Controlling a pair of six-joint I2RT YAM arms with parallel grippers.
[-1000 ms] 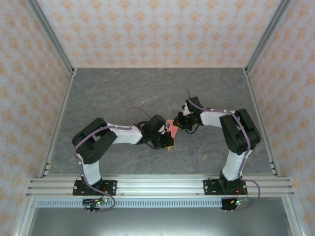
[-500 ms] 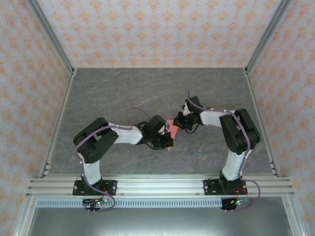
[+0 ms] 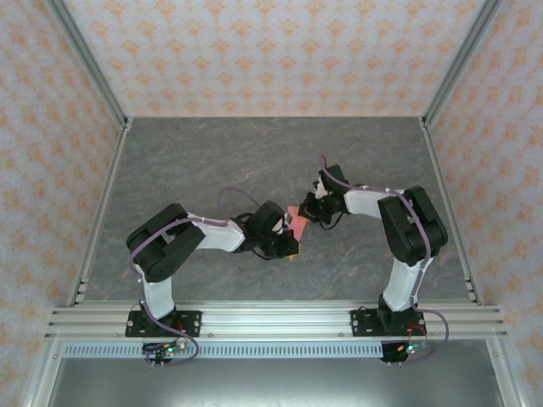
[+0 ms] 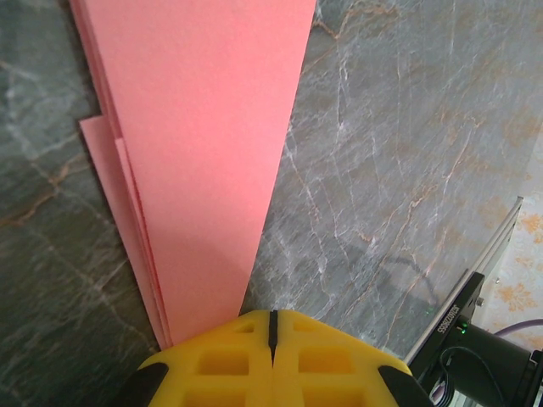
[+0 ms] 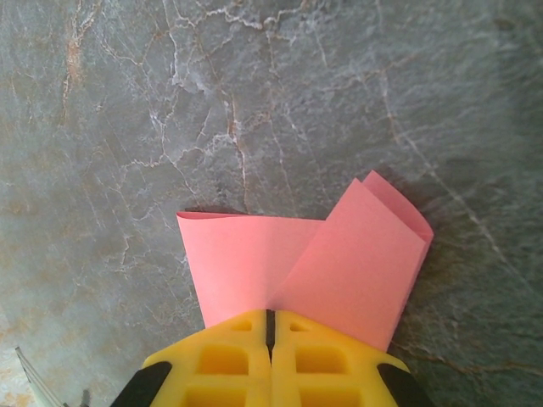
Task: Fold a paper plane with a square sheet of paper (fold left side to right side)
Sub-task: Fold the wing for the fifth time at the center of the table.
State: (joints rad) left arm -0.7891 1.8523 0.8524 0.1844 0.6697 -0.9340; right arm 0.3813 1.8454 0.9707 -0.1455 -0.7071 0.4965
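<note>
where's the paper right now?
In the top view the paper lies near the centre of the table, between the two arms. The left claw and the right claw are both shut on it.

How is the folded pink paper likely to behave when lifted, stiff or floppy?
Probably light and floppy: the folded paper is thin, though its stacked layers should stiffen it. One flap stands up loosely, so creases may reopen. Lying flat, it should not roll.

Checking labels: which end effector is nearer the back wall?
Right. The right end effector is at the paper end toward the back wall; the left end effector at the near end.
</note>
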